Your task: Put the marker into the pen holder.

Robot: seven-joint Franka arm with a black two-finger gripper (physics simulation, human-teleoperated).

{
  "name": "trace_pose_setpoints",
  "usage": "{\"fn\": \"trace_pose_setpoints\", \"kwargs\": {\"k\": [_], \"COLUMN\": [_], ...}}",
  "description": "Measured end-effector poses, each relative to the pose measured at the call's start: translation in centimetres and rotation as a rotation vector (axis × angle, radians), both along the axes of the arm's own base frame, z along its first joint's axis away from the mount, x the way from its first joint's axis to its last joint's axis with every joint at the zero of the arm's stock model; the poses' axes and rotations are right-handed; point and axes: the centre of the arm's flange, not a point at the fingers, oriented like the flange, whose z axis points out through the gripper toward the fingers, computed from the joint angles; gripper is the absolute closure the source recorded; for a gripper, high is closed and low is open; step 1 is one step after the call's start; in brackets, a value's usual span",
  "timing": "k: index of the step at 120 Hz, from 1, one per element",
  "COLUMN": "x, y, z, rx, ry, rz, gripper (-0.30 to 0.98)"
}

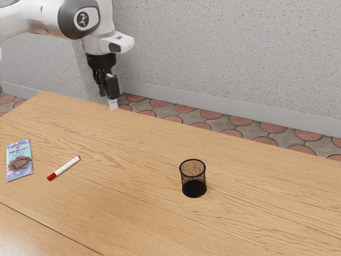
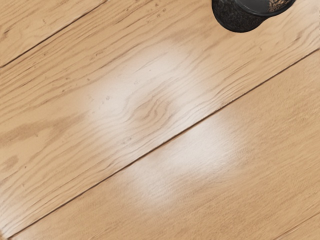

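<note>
Marker [image 1: 66,167] lay out of reach as risks gathered at both ends of the job

The marker rested on its side on the counter [image 1: 133,213], apart from the mesh pen holder [image 1: 194,179], which stood upright. The gripper [image 1: 107,98] hung above the counter's far edge in the exterior view, its fingers apart with nothing between them.

The pickup looked like the first hazard. The barrel was round and slim, so a finger brushing its side on the way down could have rolled it away, and a grasp set across it at a slant could have let it swivel. Closing near the red cap [image 1: 51,176] might have left it tail-heavy and drooping. The chocolate bar [image 1: 19,160] lay near that end, where a wide approach might have nudged it.

The holder posed the second threat. Its mouth was narrow for a marker carried level; unless the marker was turned upright and centred, it could have caught the rim and tipped the light-looking cup. Letting go too high might have bounced it out.
</note>
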Motion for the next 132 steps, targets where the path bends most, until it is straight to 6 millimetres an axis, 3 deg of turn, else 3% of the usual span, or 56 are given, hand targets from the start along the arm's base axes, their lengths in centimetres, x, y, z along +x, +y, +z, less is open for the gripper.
{"fn": "trace_pose_setpoints", "kwargs": {"k": [31,38,52,56,67,74,90,99,114,132], "x": [0.2,0.0,-0.7,-1.1,-2.1,-2.2,-1.8,-0.9,0.0,1.4], "y": [0.5,2.8,10.2,12.0,15.7,17.4,18.8,19.9,22.8,24.8], "z": [0.7,0.2,-0.3,-1.4,-7.0,-8.9,-11.7,-14.9,-18.6,-23.5], "rx": [-0.007,-0.008,0.028,0.044,0.070,0.086,0.110,0.133,0.154,0.143], "ry": [-0.053,-0.049,-0.051,-0.044,-0.018,-0.031,-0.052,-0.034,-0.036,-0.020], "rz": [-0.082,-0.025,0.124,0.158,0.237,0.274,0.316,0.340,0.393,0.431], "gripper": [0.00,0.00,0.00,0.00,0.00,0.01,0.25,0.34,0.42,0.46]}}
